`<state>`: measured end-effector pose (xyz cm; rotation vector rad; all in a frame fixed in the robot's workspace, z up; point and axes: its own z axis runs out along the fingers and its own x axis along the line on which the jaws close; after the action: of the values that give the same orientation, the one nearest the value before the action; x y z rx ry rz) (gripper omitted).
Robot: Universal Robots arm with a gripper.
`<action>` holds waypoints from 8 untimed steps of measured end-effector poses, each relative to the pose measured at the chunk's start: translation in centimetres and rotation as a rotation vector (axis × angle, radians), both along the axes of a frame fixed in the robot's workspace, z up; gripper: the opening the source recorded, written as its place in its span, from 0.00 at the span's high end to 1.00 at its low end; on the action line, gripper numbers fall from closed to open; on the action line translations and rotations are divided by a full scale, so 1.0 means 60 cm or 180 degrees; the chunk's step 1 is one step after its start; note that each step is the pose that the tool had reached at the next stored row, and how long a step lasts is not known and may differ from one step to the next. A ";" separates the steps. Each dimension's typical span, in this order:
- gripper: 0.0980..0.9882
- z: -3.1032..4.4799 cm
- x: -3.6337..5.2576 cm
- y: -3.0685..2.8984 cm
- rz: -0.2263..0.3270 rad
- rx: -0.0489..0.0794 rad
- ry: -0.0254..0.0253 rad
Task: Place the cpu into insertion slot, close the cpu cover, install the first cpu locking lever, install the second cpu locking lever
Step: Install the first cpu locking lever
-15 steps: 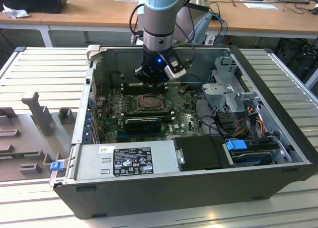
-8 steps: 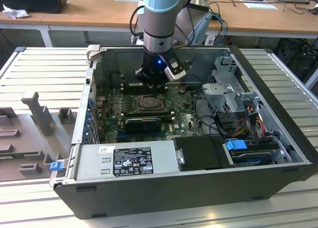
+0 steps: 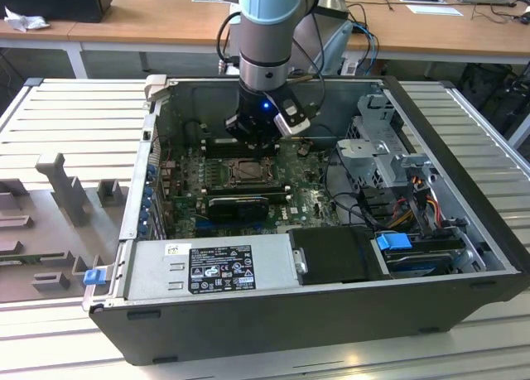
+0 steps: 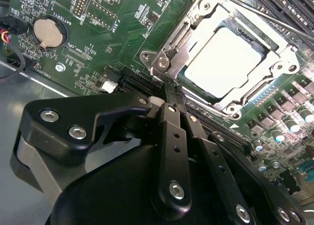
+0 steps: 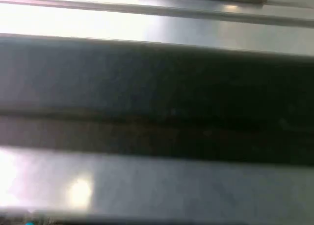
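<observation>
While the closed hand (image 4: 169, 90) nears the cpu cover (image 4: 196, 29), a coin battery (image 4: 49, 31) sits well apart.

We see the cpu (image 4: 226, 63) with a pale beige-silver face, framed by the silver-grey cpu cover (image 4: 189, 26); the circuit board (image 4: 117, 34) is green, dotted with white print; the claw (image 4: 169, 100) is black with silver screws; a round silver coin cell (image 4: 49, 31) sits on the board; in the exterior view, the arm (image 3: 267, 32) is pale blue and grey; the computer case (image 3: 315, 314) is dark grey; a blue clip (image 3: 93, 275) shows at its left; the tabletop (image 3: 74, 107) is ribbed silver.
</observation>
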<state>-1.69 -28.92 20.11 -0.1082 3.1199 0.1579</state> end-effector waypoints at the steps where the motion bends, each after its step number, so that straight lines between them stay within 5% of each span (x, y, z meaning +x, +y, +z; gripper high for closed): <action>1: 0.99 -0.001 0.000 -0.0004 0.0000 -0.0004 0.0002; 8: 0.99 0.008 0.000 -0.0003 0.0000 -0.0003 0.0001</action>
<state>-1.69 -28.94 20.57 -0.1081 3.1203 0.1566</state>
